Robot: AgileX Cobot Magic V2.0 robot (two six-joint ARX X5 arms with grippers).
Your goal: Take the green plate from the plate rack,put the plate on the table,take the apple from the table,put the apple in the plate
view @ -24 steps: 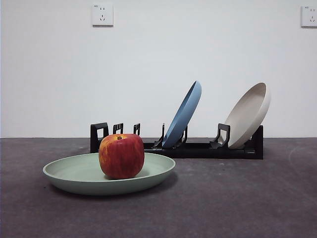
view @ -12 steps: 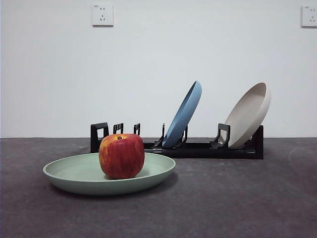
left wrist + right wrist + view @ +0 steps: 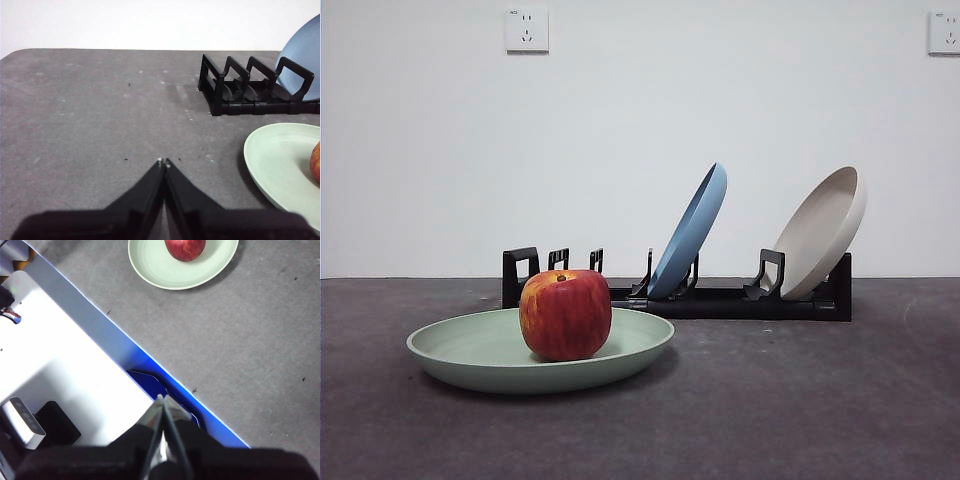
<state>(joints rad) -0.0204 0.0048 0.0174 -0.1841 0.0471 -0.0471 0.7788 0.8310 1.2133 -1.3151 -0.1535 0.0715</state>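
Note:
The green plate [image 3: 490,352] lies flat on the table [image 3: 800,400] in front of the plate rack [image 3: 720,298]. The red apple [image 3: 565,313] sits in the plate, upright with its stem dimple up. In the left wrist view my left gripper [image 3: 164,162] is shut and empty, low over bare table, apart from the green plate [image 3: 280,165], the apple [image 3: 315,162] and the plate rack [image 3: 250,90]. In the right wrist view my right gripper [image 3: 162,399] is shut and empty above the table's edge, far from the green plate [image 3: 175,270] and apple [image 3: 185,247].
A blue plate [image 3: 692,230] and a cream-white plate [image 3: 822,232] lean in the rack. Behind it stands a white wall with sockets [image 3: 527,30]. The right wrist view shows a white base with a blue edge [image 3: 100,340] beside the table.

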